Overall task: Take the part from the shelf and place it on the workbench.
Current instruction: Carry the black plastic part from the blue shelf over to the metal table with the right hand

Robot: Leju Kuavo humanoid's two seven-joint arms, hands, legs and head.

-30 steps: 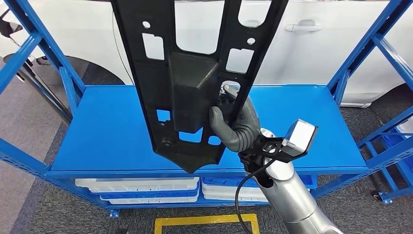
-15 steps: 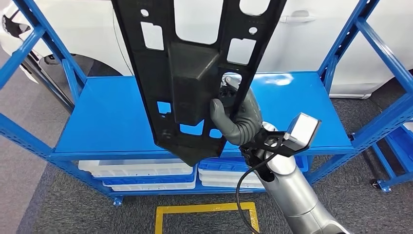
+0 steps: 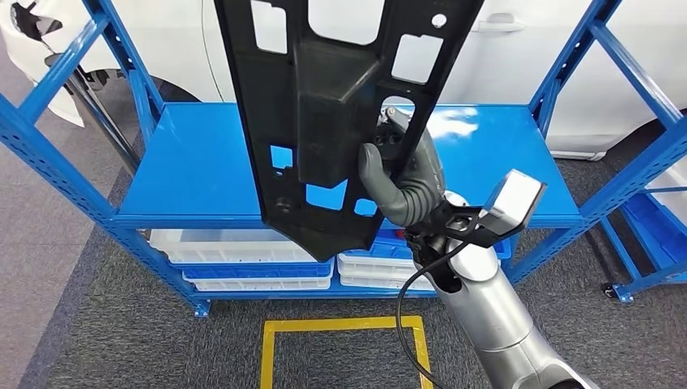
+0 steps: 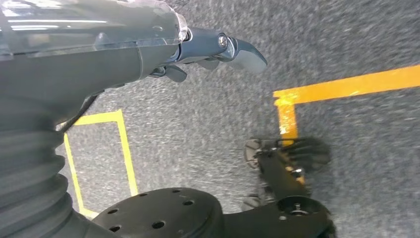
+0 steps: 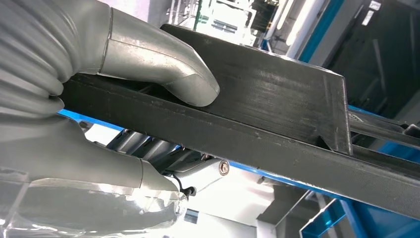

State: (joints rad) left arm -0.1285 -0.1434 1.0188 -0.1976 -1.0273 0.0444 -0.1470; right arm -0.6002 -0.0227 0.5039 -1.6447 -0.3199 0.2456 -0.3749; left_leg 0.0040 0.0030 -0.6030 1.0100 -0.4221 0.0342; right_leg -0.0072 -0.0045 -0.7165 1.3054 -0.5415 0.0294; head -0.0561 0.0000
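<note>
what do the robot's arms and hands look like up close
The right arm is a smooth silver tube with a black cable looping along it and a black bracket carrying a pale boxy camera at the wrist. The right hand is grey, with a ribbed cover and a thick rounded thumb. The left hand has darker fingers and a glossy clear-covered wrist.

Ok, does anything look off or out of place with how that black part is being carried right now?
Nothing stands out. The right hand grips the black part near its lower end, holding it up, slightly tilted, in front of the blue shelf. No visible damage or spill.
</note>
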